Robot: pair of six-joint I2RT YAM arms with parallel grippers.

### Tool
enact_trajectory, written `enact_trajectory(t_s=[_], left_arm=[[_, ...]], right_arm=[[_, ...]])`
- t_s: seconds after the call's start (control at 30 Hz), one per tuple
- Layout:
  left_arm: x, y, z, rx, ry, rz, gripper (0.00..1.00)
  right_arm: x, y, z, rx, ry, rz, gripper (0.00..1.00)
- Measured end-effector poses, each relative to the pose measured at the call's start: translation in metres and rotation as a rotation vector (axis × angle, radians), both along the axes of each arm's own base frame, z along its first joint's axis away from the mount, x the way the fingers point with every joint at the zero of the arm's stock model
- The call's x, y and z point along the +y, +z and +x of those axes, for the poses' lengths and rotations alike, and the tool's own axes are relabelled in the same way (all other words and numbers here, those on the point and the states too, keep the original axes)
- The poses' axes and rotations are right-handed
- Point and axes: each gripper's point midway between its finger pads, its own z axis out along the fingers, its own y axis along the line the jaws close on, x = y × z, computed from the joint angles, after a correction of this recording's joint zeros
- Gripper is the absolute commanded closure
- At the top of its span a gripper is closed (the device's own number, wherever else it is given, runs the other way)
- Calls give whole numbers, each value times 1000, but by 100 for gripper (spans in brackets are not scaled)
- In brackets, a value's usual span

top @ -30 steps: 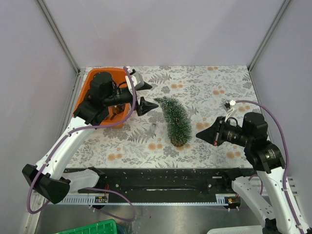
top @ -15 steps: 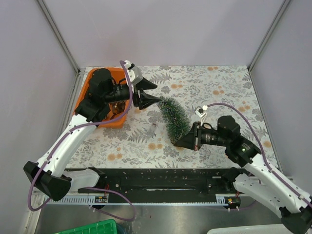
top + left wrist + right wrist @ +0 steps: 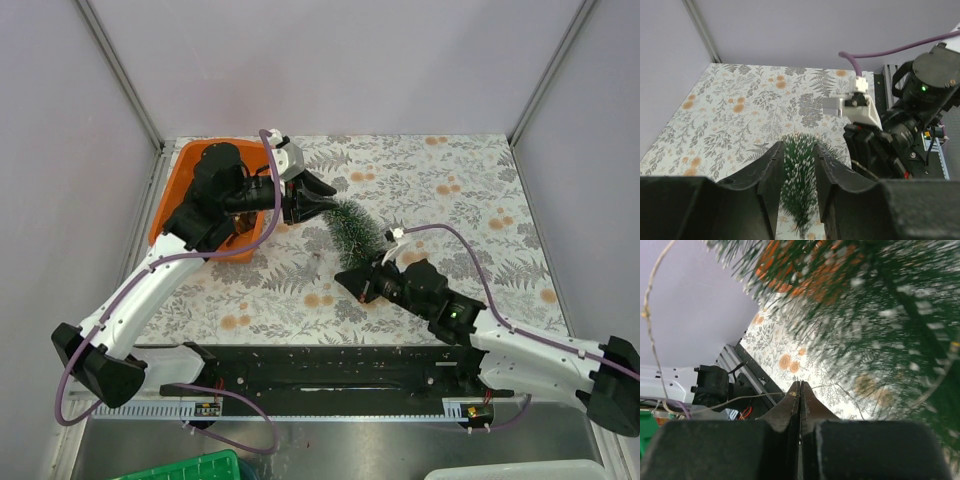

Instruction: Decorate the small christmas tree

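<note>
The small christmas tree (image 3: 357,228), green with frosty white tips, stands upright on the floral mat, its tip up at my left gripper. My left gripper (image 3: 322,200) has its fingers on either side of the tree's upper part. In the left wrist view the bristles (image 3: 799,175) fill the gap between the two fingers, so my left gripper (image 3: 799,148) is shut on the tree. My right gripper (image 3: 341,277) sits beside the tree's middle, shut. Its tips (image 3: 800,385) pinch a thin gold wire (image 3: 740,400), with blurred tree branches (image 3: 890,315) just above.
An orange tray (image 3: 178,172) with small brown ornaments stands at the mat's left, under my left arm. A black rail (image 3: 330,368) runs along the near edge. Grey walls close in the back and sides. A green bin (image 3: 190,468) sits below the table.
The left gripper has moved right onto the tree's tip and closed around it. The right arm has swung left across the mat to the tree's middle, staying shut.
</note>
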Motion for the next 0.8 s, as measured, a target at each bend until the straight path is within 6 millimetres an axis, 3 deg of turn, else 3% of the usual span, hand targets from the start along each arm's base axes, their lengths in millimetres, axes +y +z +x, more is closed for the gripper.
enact_trajectory(t_s=[0.2, 0.27, 0.57, 0.8], left_arm=[[-9, -6, -1, 15, -22, 9, 74], [-11, -7, -2, 17, -27, 11, 77], [-15, 14, -4, -17, -39, -14, 83], [-20, 47, -7, -67, -54, -54, 80]], right_arm=[[34, -12, 0, -57, -21, -19, 99], [39, -15, 2, -67, -42, -21, 94], [14, -27, 22, -100, -251, -48, 63], [24, -50, 22, -73, -226, -94, 42]])
